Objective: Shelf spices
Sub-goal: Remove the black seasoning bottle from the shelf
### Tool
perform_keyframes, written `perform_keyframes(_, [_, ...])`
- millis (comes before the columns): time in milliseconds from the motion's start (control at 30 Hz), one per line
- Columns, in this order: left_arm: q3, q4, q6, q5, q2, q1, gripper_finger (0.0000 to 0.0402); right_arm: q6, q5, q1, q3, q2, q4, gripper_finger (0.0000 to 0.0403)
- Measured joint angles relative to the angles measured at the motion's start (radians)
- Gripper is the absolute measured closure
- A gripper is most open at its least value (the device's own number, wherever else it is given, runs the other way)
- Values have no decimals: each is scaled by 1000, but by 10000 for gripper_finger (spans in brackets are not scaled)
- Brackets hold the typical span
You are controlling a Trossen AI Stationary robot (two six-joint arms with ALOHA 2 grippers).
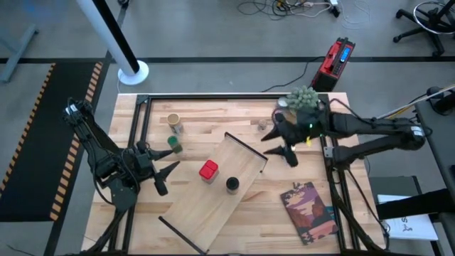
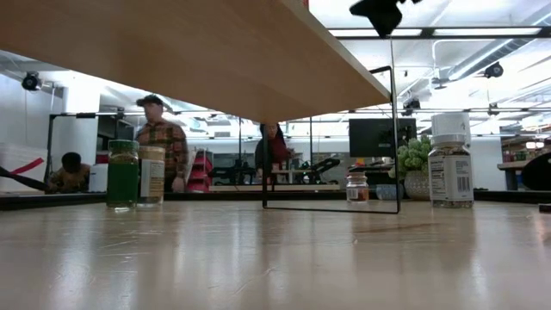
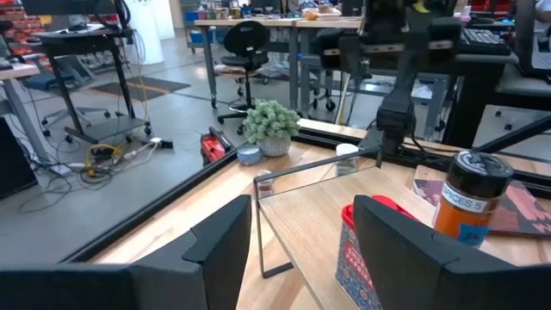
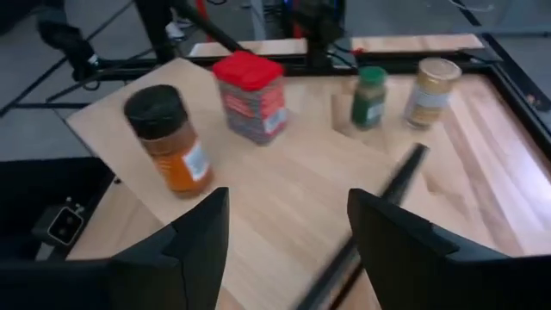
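Observation:
The shelf (image 1: 213, 195), a pale board, stands slantwise mid-table, raised on thin black rails (image 2: 392, 138). On it stand a red squarish spice jar (image 1: 208, 171) and a black-topped jar (image 1: 232, 184). Tan-topped (image 1: 173, 122) and green-topped (image 1: 175, 144) jars stand on the table beyond the shelf's left side. A small clear jar (image 1: 264, 126) and a white-topped jar (image 2: 450, 164) stand on the table near the plant. My left gripper (image 1: 169, 179) is open, level, left of the red jar (image 3: 357, 258). My right gripper (image 1: 279, 149) hangs open above the shelf's far right corner, holding nothing.
A fuzzy green potted plant (image 1: 302, 99) stands at the far right. A reddish-brown book (image 1: 309, 210) lies near the right front corner. A black frame (image 1: 142, 99) runs around the table. People show in the room behind (image 2: 159, 138).

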Motion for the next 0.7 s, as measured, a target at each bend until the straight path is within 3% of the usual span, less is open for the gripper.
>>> perform_keyframes(133, [0, 0, 0, 1, 4, 2, 209, -1, 81, 99, 30, 56, 8, 190])
perform_keyframes(300, [0, 0, -3, 3, 10, 8, 207, -4, 91, 167, 130, 160, 7, 181])
perform_keyframes(700, [0, 6, -2, 25, 10, 10, 203, -81, 96, 214, 420, 419, -183, 126])
